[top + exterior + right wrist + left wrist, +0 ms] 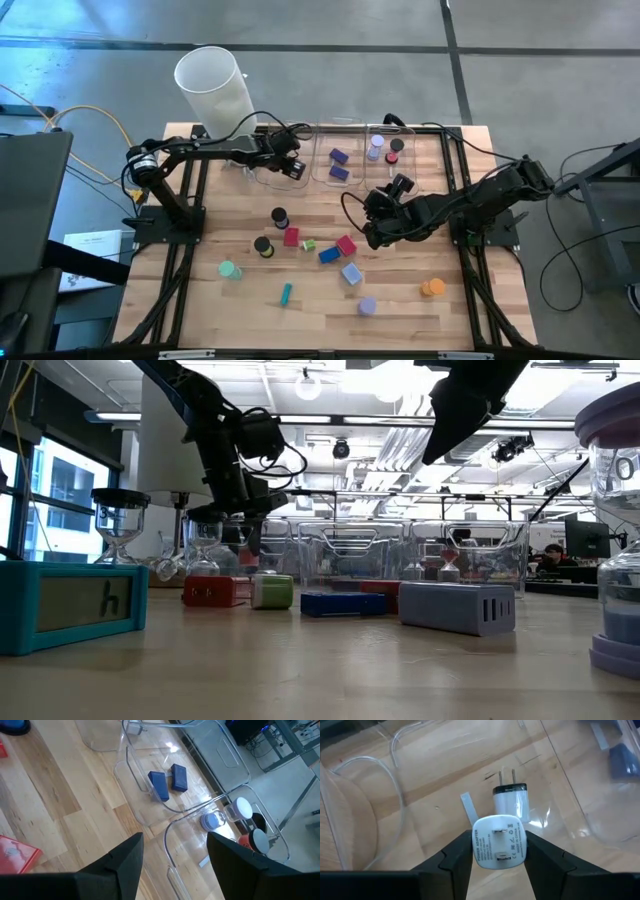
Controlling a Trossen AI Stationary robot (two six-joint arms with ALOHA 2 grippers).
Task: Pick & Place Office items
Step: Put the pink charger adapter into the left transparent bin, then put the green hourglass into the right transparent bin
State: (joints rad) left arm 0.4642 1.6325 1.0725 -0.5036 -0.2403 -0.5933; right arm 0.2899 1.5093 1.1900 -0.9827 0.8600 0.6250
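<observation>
- Claw of the left arm (497, 865) grips a white USB wall charger (499, 841) by its sides, above the leftmost clear bin (268, 172) at the back of the counter (400, 305); the charger's labelled prong face turns toward the wrist camera.
- A second white charger (510, 800) lies flat on that bin's floor, its two prongs pointing away from the claw.
- Middle bin (338, 160) holds two purple-blue blocks (167, 781) lying side by side, their long axes nearly parallel.
- Right bin (392, 150) holds small hourglass-like timers (235, 812) in lavender, white, red and black.
- Right claw (172, 857) hangs open and empty above the counter, just in front of the bins.
- Loose items are spread over the front half: a red block (291, 237), a blue block (328, 255), an orange timer (432, 288), and a teal stick (286, 293) lying almost front to back.
</observation>
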